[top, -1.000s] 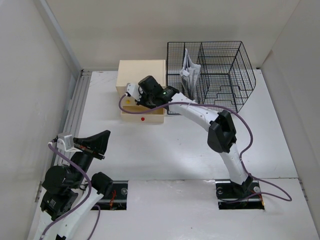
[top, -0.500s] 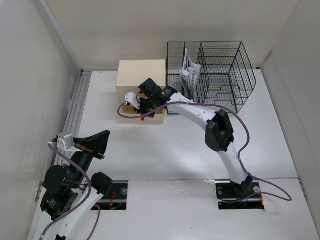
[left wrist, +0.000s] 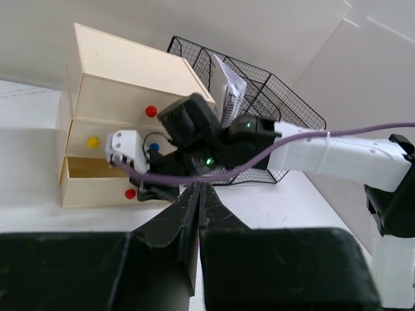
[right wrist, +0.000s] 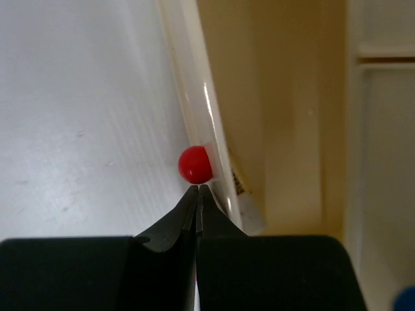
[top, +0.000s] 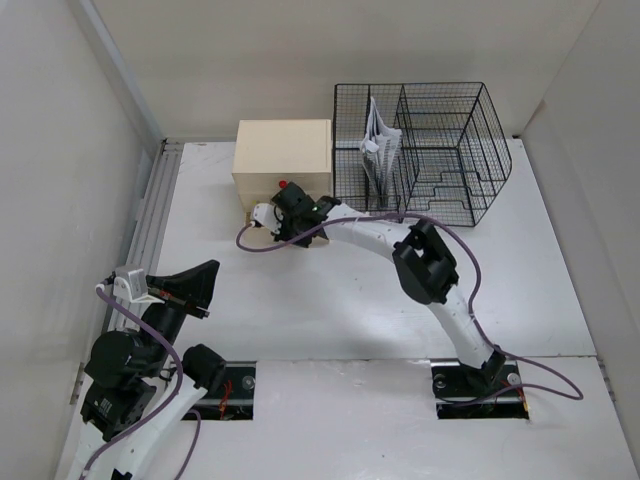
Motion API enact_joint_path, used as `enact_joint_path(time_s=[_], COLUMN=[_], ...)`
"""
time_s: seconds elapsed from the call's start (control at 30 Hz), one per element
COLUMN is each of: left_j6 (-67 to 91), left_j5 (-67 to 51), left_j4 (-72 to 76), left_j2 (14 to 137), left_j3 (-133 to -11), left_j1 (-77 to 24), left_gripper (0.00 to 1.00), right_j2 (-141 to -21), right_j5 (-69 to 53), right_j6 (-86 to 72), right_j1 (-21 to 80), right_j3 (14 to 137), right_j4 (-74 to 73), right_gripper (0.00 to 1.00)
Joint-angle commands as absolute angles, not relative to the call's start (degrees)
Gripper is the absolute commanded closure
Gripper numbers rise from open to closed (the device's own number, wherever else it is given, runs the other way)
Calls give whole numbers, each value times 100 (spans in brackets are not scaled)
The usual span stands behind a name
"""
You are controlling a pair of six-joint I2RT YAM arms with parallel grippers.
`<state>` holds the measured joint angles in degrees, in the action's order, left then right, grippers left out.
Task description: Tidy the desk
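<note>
The white desk holds a beige wooden drawer box at the back. Its bottom drawer stands slightly open, and its red knob faces forward. My right gripper is shut and empty, with its tips touching that red knob from the front. It also shows in the left wrist view beside the knob. My left gripper is shut and empty, held above the desk's near left part, its tips pointing toward the box.
A black wire-mesh organizer with papers in its left section stands right of the box. A ridged metal rail runs along the desk's left side. White walls close in on the sides and at the back.
My right gripper has come down from over the open bottom drawer to its front. The drawer has hardly moved. The left arm has not moved.
</note>
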<state>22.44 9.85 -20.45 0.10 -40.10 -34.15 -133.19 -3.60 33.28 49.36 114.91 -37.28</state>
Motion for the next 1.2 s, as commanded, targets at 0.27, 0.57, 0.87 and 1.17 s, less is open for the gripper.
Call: enact_joint_path(time_s=[0.27,0.57,0.87,1.17], left_j6=[2320,2320,2320,3092], left_j5=[1037,1037,1037,1310], left_j4=[-1863,-1863,-1863,-1688], left_j2=[-527,-527,-379,983], left_j3=[-4061,-4061,-4061,-3956], left_j1=[-3445,-3445,-3445,-3445], left_gripper=[100,100,0,0], right_j2=[-13351,-13474,-11745,-8782], right_j5=[3409,3851,-2862,921], right_j6=[3225,3409,5432,2329], right_j1=[5194,5194,5194,5247], right_j3=[10864,10846,10916,8677], right_j4=[-1249,-914,-4639,-1047], right_gripper=[100,100,16,0])
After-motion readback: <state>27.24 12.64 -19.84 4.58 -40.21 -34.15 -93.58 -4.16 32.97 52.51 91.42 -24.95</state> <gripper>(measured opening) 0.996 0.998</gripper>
